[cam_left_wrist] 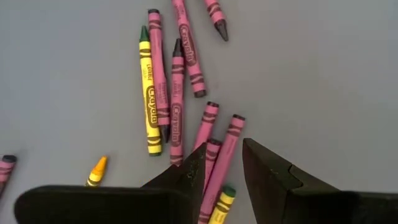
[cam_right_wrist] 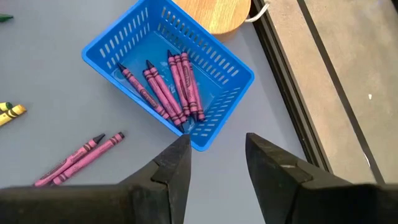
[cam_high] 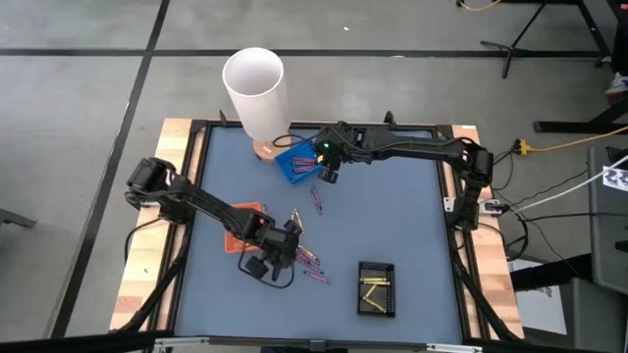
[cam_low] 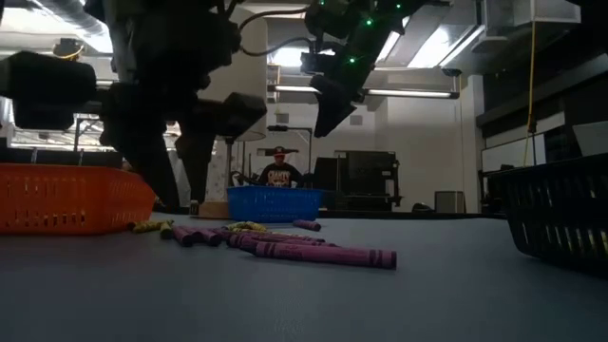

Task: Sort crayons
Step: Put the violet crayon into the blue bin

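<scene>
The left gripper (cam_left_wrist: 222,163) is held open, straddling a purple-pink wax crayon (cam_left_wrist: 221,165) among scattered crayons; contact apparently absent. The right gripper (cam_right_wrist: 217,155) is open above the blue slotted plastic tray (cam_right_wrist: 219,63), where purple crayons (cam_right_wrist: 163,89) are seen.

The tall cylinder (cam_high: 255,90) at the far edge of the tabletop (cam_high: 392,216) is taken as the landmark. A slatted tray (cam_high: 291,162) is set just beside its base, toward the right arm, and several crayons (cam_right_wrist: 166,87) are laid inside it. The right pincer (cam_high: 325,175) is held just beyond that tray, with its fingers parted. Two crayons (cam_high: 317,199) are placed a little nearer the front from there. A second tray (cam_high: 234,235) is found well in front of the cylinder, on the left arm's side. The left pincer (cam_high: 285,247) is held beside it over a scatter of crayons (cam_left_wrist: 177,106), fingers spread. A third tray (cam_high: 377,288), farthest from the cylinder, is set at the front right with crayons in it.
</scene>
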Controlling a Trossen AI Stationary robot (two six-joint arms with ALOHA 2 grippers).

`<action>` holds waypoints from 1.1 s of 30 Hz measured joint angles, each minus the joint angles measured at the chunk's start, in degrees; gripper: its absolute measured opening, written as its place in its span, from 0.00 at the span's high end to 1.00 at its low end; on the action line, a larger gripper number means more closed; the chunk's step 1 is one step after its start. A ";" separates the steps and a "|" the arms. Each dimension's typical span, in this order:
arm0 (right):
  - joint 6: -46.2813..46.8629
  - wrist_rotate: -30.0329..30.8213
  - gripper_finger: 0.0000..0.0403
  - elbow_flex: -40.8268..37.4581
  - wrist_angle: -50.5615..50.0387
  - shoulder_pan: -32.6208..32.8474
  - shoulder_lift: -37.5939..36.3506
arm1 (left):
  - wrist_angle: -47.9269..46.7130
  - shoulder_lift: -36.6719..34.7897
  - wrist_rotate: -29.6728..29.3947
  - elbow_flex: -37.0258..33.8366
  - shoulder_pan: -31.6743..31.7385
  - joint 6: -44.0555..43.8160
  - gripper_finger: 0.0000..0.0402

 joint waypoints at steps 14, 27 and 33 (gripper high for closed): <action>-0.01 -0.02 0.62 0.00 0.00 0.00 0.00 | 0.87 3.44 0.03 0.07 -0.02 2.23 0.78; 0.00 -0.02 0.62 0.00 0.02 0.00 0.04 | 0.70 4.69 1.38 0.04 0.22 2.23 0.78; -0.01 -0.02 0.62 0.00 0.00 0.00 0.04 | 0.74 4.69 1.39 0.04 0.26 2.26 0.81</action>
